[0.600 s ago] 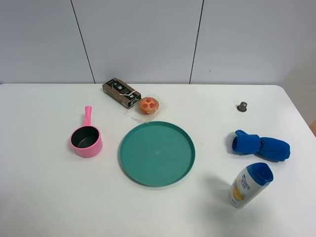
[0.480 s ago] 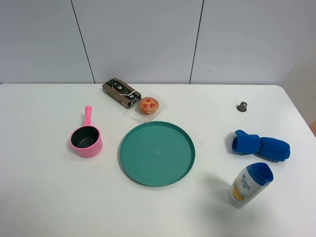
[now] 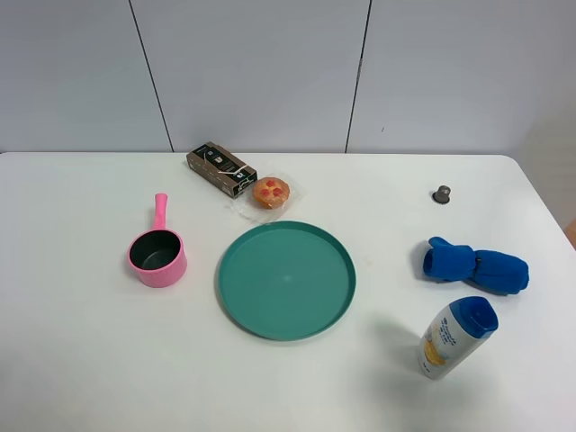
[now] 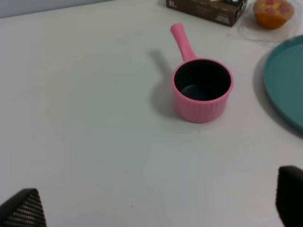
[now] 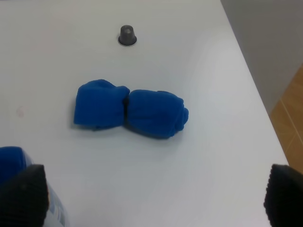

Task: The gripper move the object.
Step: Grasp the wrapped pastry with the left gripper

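The muffin, orange-brown with red spots in clear wrap, lies on the white table just behind the green plate and beside a dark box. It also shows in the left wrist view, far from the left gripper. That gripper is open and empty, with only its black fingertips showing. The right gripper is also open and empty, above the table near a blue cloth. Neither arm shows in the exterior view.
A pink saucepan stands left of the plate and shows in the left wrist view. The blue cloth, a shampoo bottle and a small grey cap are on the right side. The table's right edge is near the cloth.
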Robot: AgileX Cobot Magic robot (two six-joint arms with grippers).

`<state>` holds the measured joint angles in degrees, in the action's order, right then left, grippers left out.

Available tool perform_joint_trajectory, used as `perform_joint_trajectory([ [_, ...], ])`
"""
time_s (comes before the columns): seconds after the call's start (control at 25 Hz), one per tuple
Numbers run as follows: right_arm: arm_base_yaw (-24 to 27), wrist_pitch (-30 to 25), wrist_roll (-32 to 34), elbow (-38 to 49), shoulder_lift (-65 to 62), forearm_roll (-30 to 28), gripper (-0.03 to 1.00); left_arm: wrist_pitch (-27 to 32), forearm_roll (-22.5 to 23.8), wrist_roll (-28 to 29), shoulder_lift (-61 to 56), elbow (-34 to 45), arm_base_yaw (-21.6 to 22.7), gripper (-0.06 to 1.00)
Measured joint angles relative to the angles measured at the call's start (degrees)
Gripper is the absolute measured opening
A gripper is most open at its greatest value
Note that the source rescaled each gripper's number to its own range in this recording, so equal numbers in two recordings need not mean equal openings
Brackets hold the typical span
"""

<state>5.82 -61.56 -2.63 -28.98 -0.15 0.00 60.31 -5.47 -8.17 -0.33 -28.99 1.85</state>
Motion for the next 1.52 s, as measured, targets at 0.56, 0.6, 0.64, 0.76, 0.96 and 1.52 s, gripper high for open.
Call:
perform_joint_trajectory([
  [0.56, 0.0, 0.0, 0.0, 0.0, 0.0, 0.0, 1.0, 0.0, 0.0, -0.1, 0.0, 0.0, 0.0, 1.0],
  [0.6, 0.0, 0.0, 0.0, 0.0, 0.0, 0.0, 1.0, 0.0, 0.0, -0.1, 0.0, 0.0, 0.0, 1.0],
  [0.64, 0.0, 0.0, 0.0, 0.0, 0.0, 0.0, 1.0, 0.0, 0.0, -0.1, 0.0, 0.0, 0.0, 1.0],
  [0.76, 0.0, 0.0, 0.0, 0.0, 0.0, 0.0, 1.0, 0.0, 0.0, 0.0, 0.0, 0.0, 0.0, 1.0],
  [0.96, 0.0, 0.0, 0.0, 0.0, 0.0, 0.0, 1.0, -0.1, -0.2, 0.0, 4.6, -0.2, 0.0, 1.0],
  [1.52, 0.0, 0.0, 0.0, 0.0, 0.0, 0.0, 1.0, -8.1, -1.5, -0.1, 36.1, -14.1, 0.0, 1.0],
])
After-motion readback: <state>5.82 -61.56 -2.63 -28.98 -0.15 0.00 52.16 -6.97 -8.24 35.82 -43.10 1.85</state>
